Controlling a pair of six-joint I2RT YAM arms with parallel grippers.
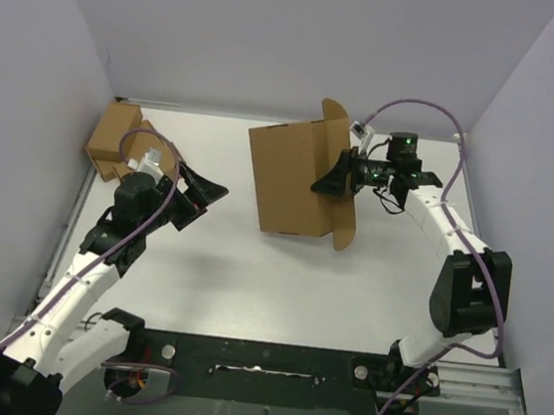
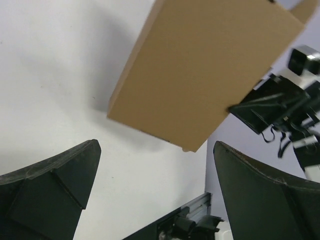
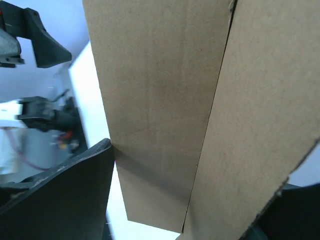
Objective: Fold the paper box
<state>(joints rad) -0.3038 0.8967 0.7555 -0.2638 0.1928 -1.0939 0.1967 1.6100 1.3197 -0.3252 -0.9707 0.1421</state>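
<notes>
Right gripper (image 1: pixel 332 182) grasps paper box (image 1: pixel 289 174) at its right edge; left gripper (image 1: pixel 202 204) released.

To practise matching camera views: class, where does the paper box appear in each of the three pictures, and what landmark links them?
Top external: the paper box sits at the centre, slightly right.
Left wrist: upper centre to right, seen at a tilt.
Right wrist: fills the middle and right, very close up.
Shared landmark: the right hand gripping the box's right edge.

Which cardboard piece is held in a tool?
The large paper box, pinched by the right tool; the small boxes sit apart at the far left.
</notes>
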